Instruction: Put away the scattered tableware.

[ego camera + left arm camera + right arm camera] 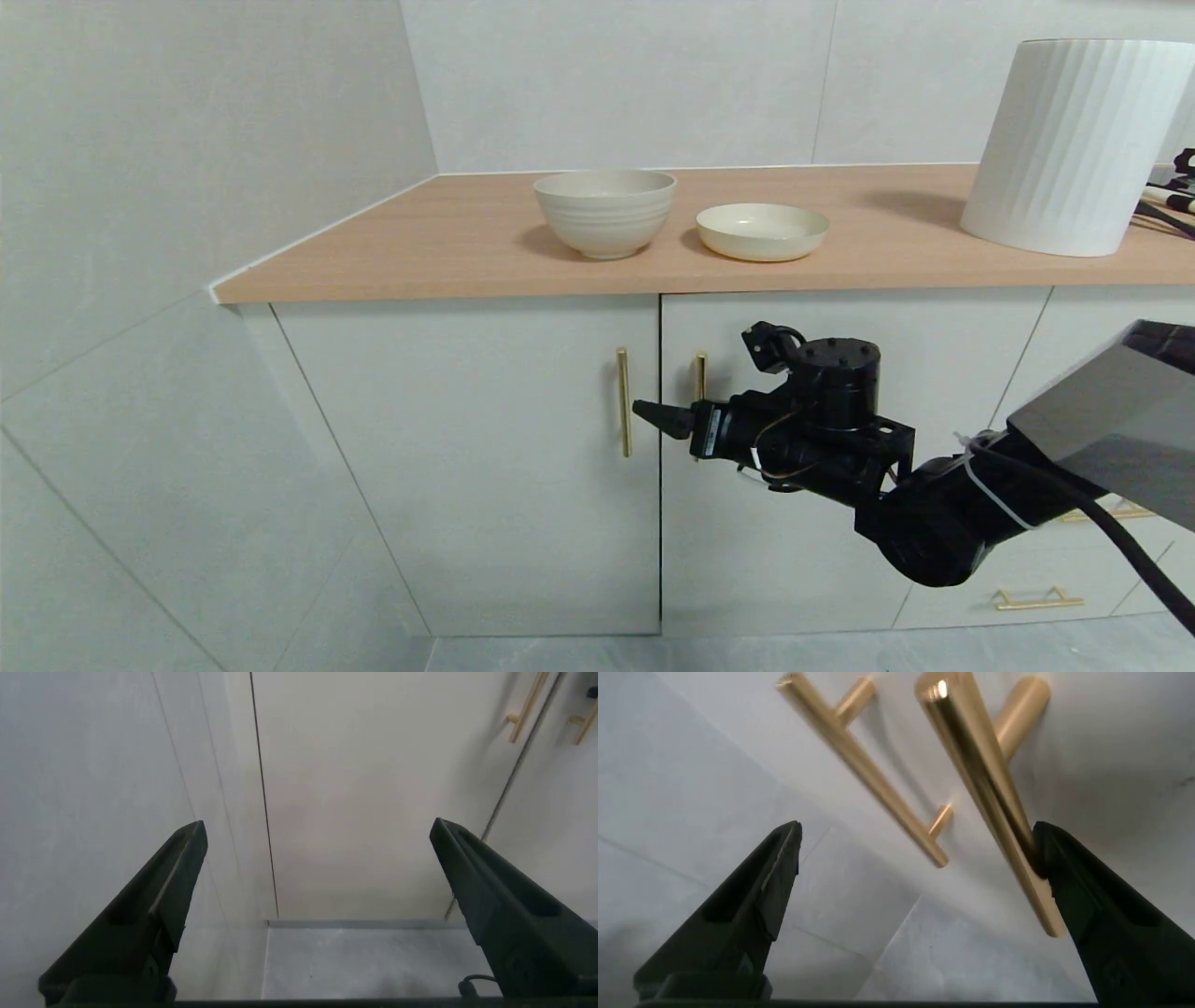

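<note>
Two cream dishes stand on the light wooden counter: a deep ribbed ceramic bowl and, just beside it, a shallow round dish whose pale inside lies in plain view. The bowl's inside is mostly hidden by its rim. Well to the right stands a tall white ribbed cylindrical container. Below, the right hand sits at the gold bar handles of the pale cabinet doors, its fingers apart and one right beside the right door's handle. The left hand, fingers spread wide, faces a door above the grey floor.
</note>
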